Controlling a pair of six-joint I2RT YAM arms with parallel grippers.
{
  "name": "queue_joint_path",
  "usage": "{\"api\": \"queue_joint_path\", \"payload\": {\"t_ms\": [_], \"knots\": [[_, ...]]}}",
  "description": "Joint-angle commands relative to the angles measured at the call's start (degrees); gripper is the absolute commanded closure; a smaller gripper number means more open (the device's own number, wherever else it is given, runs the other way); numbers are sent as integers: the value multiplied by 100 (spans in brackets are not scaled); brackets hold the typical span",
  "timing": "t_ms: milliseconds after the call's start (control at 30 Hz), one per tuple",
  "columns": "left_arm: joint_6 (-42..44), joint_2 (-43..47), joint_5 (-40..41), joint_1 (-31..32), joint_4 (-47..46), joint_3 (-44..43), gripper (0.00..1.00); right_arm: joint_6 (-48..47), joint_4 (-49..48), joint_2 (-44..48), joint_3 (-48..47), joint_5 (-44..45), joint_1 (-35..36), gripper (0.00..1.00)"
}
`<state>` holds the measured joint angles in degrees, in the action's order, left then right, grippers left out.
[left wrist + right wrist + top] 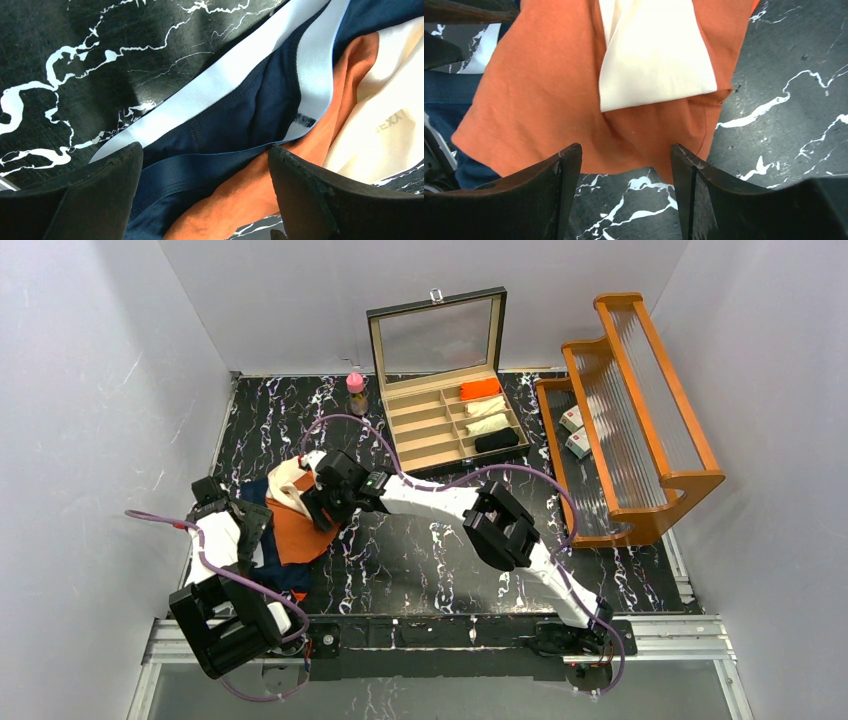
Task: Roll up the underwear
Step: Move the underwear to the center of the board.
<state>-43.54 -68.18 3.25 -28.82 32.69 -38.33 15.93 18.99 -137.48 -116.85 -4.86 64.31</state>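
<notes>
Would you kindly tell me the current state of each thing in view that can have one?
Orange underwear: unrolled, lying loose over the navy pair.
Navy underwear: unrolled, partly under the orange pair.
Box: open.
Bottle: upright, capped.
Left end effector: open, over the navy underwear.
Right end effector: open, at the orange underwear's edge.

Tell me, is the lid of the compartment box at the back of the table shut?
No, the glass lid of the box stands upright, leaving its compartments and the rolled pieces inside uncovered.
</notes>
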Motion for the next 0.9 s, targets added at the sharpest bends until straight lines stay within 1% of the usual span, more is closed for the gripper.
{"api": "queue_joint_path", "payload": {"t_ms": [0,167,233,300,367,400,500,600,667,767,833,867], "knots": [[89,43,-29,-45,-119,145,10,-349,-82,-242,-577,-35,-120,31],[181,-187,-311,-53,-407,313,22,-579,198,-653,-994,106,-120,53],[230,-307,-324,-53,-501,307,27,-644,227,-671,-993,212,-120,64],[312,-438,-325,-53,-612,259,33,-690,234,-609,-951,403,-124,79],[410,-579,-501,-54,-718,174,39,-741,231,-495,-904,453,-125,93],[452,-657,-517,-53,-753,124,42,-771,237,-433,-892,551,-127,97],[581,-944,-592,-50,-860,-75,52,-828,294,-175,-773,711,-129,99],[743,-1293,-687,-54,-1002,-396,64,-827,396,243,-415,879,-134,99],[824,-1552,-732,-54,-1160,-640,74,-741,378,615,75,859,-138,99],[951,-2037,-1008,-54,-1462,-1036,89,-540,214,1185,993,622,-138,99],[1051,-2436,-1205,-54,-1717,-1373,96,-352,147,1502,1459,525,-138,99],[1089,-2648,-1286,-52,-1835,-1565,97,-237,167,1618,1569,430,-138,99]]}}
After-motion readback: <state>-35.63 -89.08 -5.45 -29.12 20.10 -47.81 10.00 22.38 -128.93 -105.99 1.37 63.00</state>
